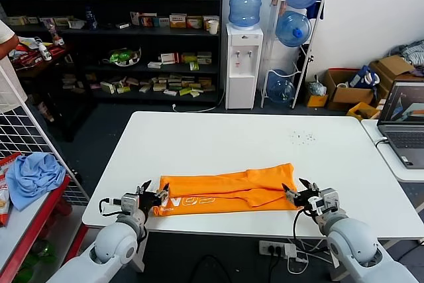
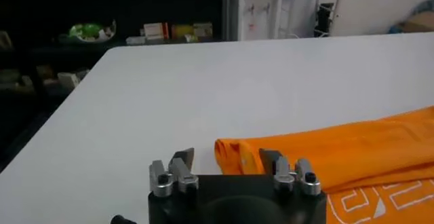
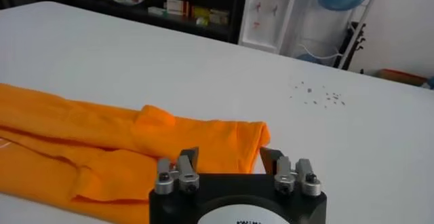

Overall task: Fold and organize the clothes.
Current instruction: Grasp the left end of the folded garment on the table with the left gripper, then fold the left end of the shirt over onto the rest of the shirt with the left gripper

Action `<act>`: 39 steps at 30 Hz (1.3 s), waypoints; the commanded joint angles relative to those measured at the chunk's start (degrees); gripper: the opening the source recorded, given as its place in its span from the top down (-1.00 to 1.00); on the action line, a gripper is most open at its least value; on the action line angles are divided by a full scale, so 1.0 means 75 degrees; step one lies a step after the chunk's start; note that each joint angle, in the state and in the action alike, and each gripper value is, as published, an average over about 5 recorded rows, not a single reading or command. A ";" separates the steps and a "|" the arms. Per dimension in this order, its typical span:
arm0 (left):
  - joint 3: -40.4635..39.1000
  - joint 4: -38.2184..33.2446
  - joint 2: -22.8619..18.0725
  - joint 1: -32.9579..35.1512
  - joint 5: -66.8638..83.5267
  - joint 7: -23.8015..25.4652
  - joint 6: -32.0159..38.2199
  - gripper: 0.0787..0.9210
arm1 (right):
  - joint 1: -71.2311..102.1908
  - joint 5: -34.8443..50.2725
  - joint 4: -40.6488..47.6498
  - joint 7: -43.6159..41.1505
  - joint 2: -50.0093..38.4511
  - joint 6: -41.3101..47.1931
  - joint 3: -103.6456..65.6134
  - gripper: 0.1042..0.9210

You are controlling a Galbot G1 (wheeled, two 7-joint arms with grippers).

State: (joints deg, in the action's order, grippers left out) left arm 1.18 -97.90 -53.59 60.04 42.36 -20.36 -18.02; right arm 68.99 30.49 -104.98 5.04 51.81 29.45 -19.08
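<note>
Orange T-shirt (image 1: 228, 191) folded into a long narrow band, lying flat along the near edge of the white surface (image 1: 252, 140), white lettering showing on the lower layer toward the left end. Left hand (image 1: 154, 193) low at the shirt's left end, fingers (image 2: 182, 159) spread apart, nothing between them, tips just at the cloth's edge. Right hand (image 1: 297, 191) low at the shirt's right end, fingers (image 3: 188, 156) likewise apart and clamped on nothing, tips just at the hem. From the left wrist, rolled orange edge (image 2: 234, 156) just ahead of the open fingers; from the right wrist, layered orange folds (image 3: 122, 147) ahead, with a scatter of small dark specks (image 3: 319, 95) farther off on the surface. Light blue cloth (image 1: 33, 175) bunched on a red rack (image 1: 40, 213) well off to the left. Laptop (image 1: 404, 124) open on a neighbouring table at the right. Water dispenser (image 1: 243, 64) and dark shelves (image 1: 112, 31) against the back wall.
</note>
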 commanded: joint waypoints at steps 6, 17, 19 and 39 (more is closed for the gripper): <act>0.0050 0.0233 -0.0173 0.0045 0.1214 0.0015 -0.0478 -0.27 | 0.0066 0.0059 -0.0109 0.0064 -0.0021 -0.0009 -0.0072 -0.75; 0.0025 0.0182 -0.0086 -0.0079 0.0964 0.0190 -0.0345 0.45 | 0.0055 0.0134 -0.0121 0.0140 0.0057 -0.0045 -0.0131 -0.76; 0.0051 0.0241 0.0027 -0.0191 0.0922 0.0227 -0.0288 0.58 | 0.0062 0.0101 -0.0126 0.0165 0.0089 -0.0149 -0.0174 -0.76; 0.1581 0.1116 0.2624 -0.0439 0.0754 0.0520 -0.0065 0.88 | 0.0136 -0.0960 -0.0124 0.0496 0.0969 -0.1759 -0.0455 -0.76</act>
State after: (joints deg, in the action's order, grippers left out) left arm 7.91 -90.17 -43.18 57.16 48.25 -16.44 -18.96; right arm 70.10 26.24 -106.30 8.19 56.69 19.56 -22.42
